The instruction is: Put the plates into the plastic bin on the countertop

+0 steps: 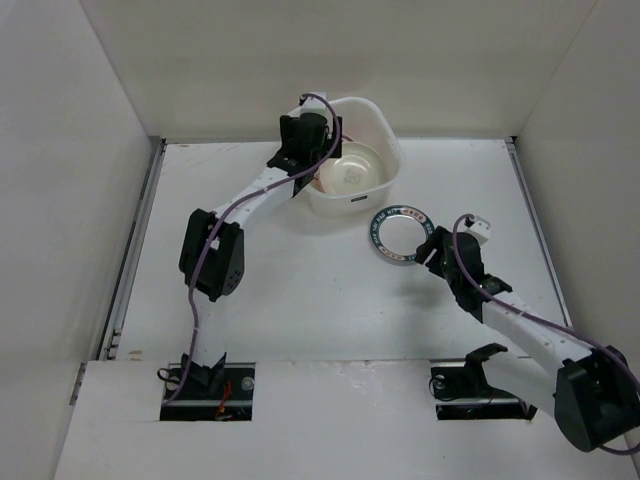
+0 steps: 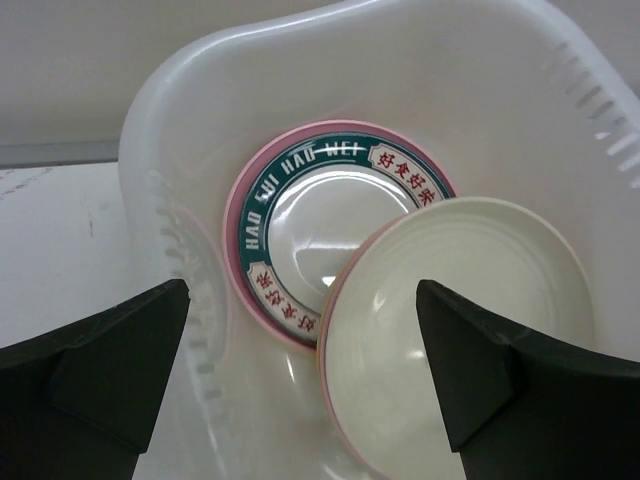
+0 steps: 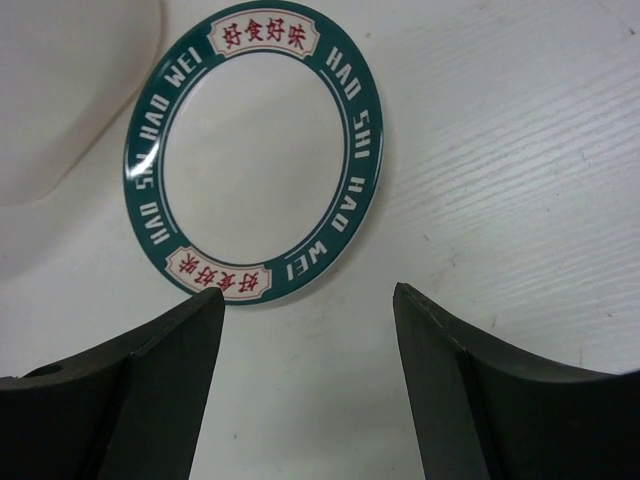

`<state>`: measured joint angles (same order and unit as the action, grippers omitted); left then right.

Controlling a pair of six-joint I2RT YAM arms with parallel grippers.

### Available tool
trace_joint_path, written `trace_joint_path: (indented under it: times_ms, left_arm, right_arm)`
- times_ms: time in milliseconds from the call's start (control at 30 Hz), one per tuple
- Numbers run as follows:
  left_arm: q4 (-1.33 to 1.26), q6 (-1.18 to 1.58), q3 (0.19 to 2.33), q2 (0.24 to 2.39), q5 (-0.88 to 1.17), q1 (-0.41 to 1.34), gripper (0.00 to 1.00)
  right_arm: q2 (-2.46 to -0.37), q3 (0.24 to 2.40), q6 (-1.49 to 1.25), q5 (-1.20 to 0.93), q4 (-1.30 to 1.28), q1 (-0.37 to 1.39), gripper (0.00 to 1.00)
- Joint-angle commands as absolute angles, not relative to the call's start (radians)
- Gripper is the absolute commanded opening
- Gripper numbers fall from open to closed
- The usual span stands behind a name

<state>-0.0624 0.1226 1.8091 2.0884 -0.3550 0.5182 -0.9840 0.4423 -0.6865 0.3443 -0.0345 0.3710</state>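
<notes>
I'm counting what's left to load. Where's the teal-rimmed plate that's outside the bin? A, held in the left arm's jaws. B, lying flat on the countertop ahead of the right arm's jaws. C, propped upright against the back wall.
B: the teal-rimmed plate lies flat on the countertop beside the plastic bin, just ahead of the right arm's open, empty jaws.

Between the fingers of the left gripper, the cream plate covers the near right part of the green-rimmed plate, and of the pink plate beneath the cream one we see only a thin rim. Ahead and to the left of the right gripper, the tub is a blurred white corner cut off by the edge. From above, the left gripper hides the tub's left side from us, and its dark label is too small to read.
</notes>
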Motion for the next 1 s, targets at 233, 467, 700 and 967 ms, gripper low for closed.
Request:
trace_joint_path:
  times_ms: [233, 467, 700, 967]
  left_arm:
    - [-0.238, 0.066, 1.334, 1.432, -0.554, 0.622, 1.0]
    - [-0.252, 0.13, 0.965, 1.163, -0.618, 0.628, 1.0]
    - [-0.221, 0.208, 0.744, 1.037, -0.64, 0.625, 1.0]
    - [-0.156, 0.256, 0.666, 0.933, -0.637, 0.616, 1.0]
  right_arm:
    - [-1.212, 0.5, -0.804, 0.206, 0.187, 0.254, 0.73]
    - [-1.311, 0.474, -0.859, 0.11, 0.299, 0.193, 0.63]
    - [-1.333, 0.489, -0.88, 0.101, 0.295, 0.185, 0.63]
    - [-1.342, 0.499, -1.024, 0.086, 0.244, 0.231, 0.63]
